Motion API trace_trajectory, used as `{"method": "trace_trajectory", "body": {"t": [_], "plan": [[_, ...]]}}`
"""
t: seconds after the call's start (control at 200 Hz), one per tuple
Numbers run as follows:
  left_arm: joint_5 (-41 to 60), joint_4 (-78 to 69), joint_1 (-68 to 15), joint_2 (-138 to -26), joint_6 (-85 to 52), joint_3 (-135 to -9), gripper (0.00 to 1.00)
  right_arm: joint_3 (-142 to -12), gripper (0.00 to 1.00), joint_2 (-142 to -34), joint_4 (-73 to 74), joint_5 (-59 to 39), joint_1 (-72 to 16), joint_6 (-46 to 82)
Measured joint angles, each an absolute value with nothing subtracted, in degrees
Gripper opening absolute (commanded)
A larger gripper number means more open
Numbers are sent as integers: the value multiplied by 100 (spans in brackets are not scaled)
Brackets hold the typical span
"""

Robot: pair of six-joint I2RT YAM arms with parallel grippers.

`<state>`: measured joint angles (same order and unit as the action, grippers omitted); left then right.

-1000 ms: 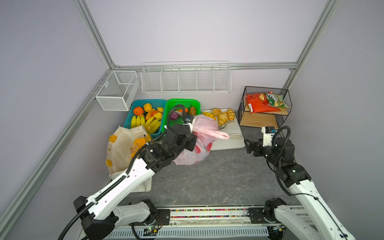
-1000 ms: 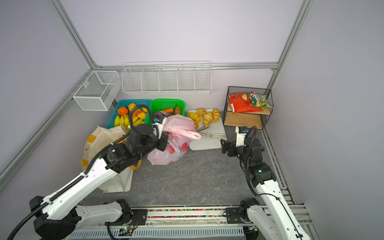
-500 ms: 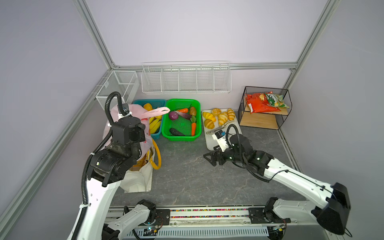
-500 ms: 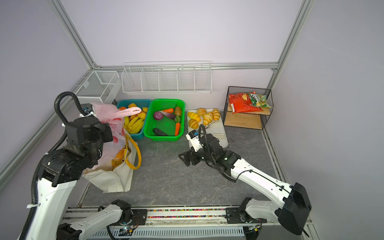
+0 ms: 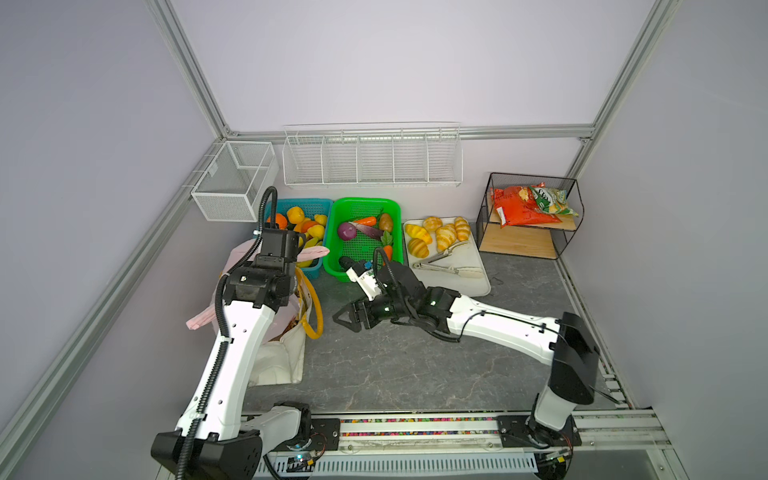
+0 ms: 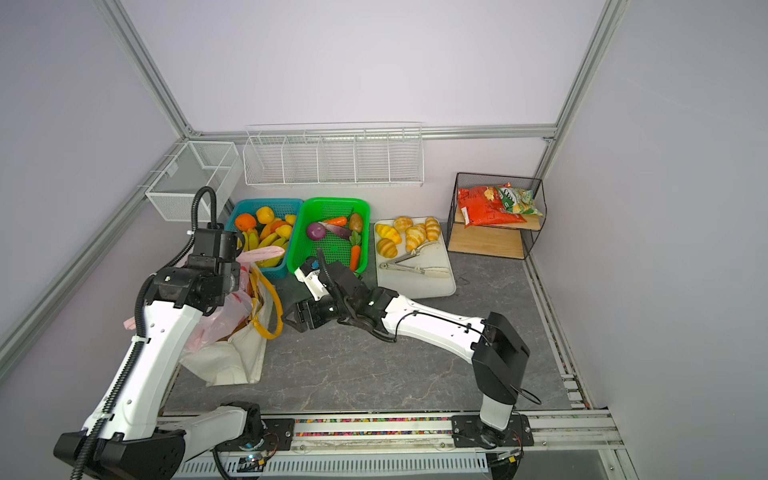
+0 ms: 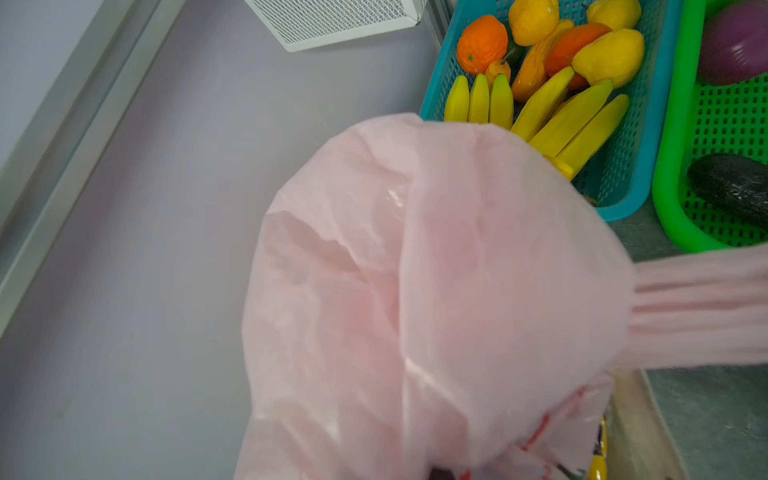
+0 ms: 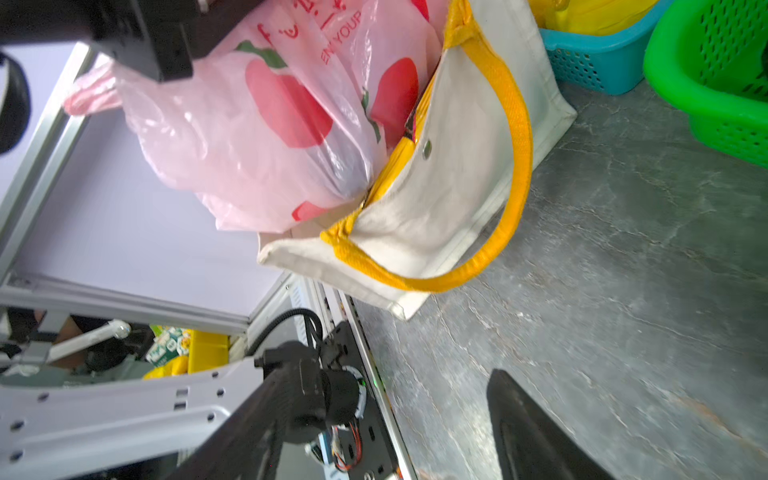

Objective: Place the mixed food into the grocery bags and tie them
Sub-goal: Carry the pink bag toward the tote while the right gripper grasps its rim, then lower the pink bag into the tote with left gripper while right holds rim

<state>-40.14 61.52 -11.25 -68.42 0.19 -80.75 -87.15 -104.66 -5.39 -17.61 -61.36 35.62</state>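
Grey stone-look tabletop lies bare in front, and over it the right gripper hovers high with its jaws spread and nothing between them, just beside the yellow handle of the tote. The tote slumps at the left edge, mouth up. Its canvas looks floppy enough to fold shut, so the handle is the sensible hold for keeping it open. The pink bag hangs into that mouth, bulging, with dark shapes showing through and its lower part inside the tote. The left gripper is buried under pink film, so its jaws cannot be seen; it reads as clamped on the bag's top, with one loop sticking out beside it. That film is thin, soft and probably slippery, and might tear under load, so gathering both loops beats pinching the wall. Farther back, the onion and eggplant lie in the green basket. Farthest, snack packets sit on the shelf, light and easily crushed.
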Motion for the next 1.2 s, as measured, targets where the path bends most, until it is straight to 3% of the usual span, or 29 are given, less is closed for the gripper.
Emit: {"method": "trace_trajectory", "body": {"t": [0.54,0.655,1.1,1.2], "plan": [[-3927,5468,-1125,-6364,10,-7603,0,-10466,60,-12381,-141,-1925,-6156,4565],[-3859,5382,-1125,-6361,14,-7555,0,-10744,53,-12562,-165,-1942,-6160,4609],[-3489,5293,-1125,-6274,25,-7498,0,-11059,11,-12792,-366,-1981,-6134,4414],[-3205,5299,-1118,-6189,3,-7498,0,-10700,7,-12595,-353,-1966,-6121,4300]]}}
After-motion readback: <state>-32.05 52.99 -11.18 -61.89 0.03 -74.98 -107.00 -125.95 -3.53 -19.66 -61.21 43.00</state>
